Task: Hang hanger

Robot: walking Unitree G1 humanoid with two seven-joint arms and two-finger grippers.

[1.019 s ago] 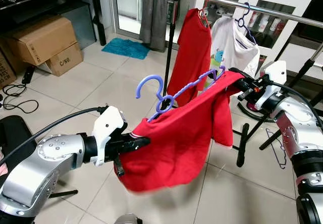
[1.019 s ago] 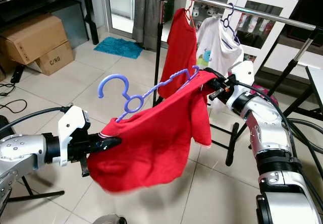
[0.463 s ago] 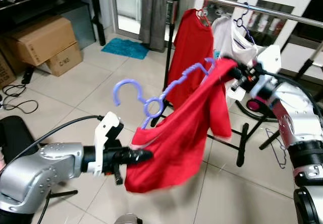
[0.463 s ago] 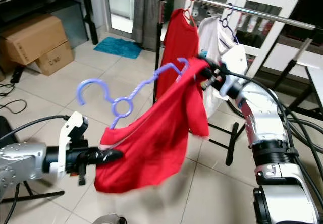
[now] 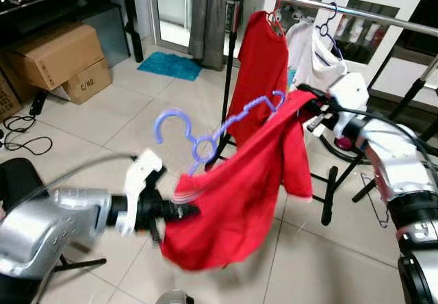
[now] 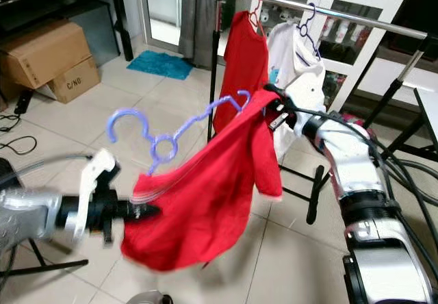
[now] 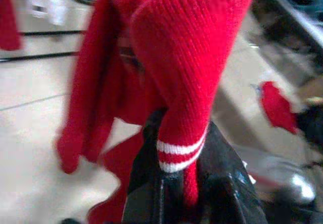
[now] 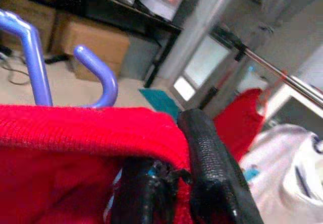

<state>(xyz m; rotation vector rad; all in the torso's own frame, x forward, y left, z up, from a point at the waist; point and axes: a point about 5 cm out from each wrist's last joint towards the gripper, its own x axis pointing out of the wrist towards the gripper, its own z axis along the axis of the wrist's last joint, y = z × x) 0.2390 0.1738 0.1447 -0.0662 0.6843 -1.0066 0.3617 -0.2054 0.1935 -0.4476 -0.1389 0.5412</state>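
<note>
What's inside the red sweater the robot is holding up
A purple hanger runs through the red sweater; its hook and one arm stick out. The rest is covered. The left end effector and right end effector pinch the cloth.

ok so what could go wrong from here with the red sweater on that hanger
1. The purple hanger sits tilted, its hook well below and left of the rail. Only the red sweater is pinched, so the hanger could slip out.
2. The left gripper holds just a cuff and the right gripper a shoulder edge; either pinch might slide off.
3. The red shirt and white shirt hang close by, so the hook could snag them.
</note>
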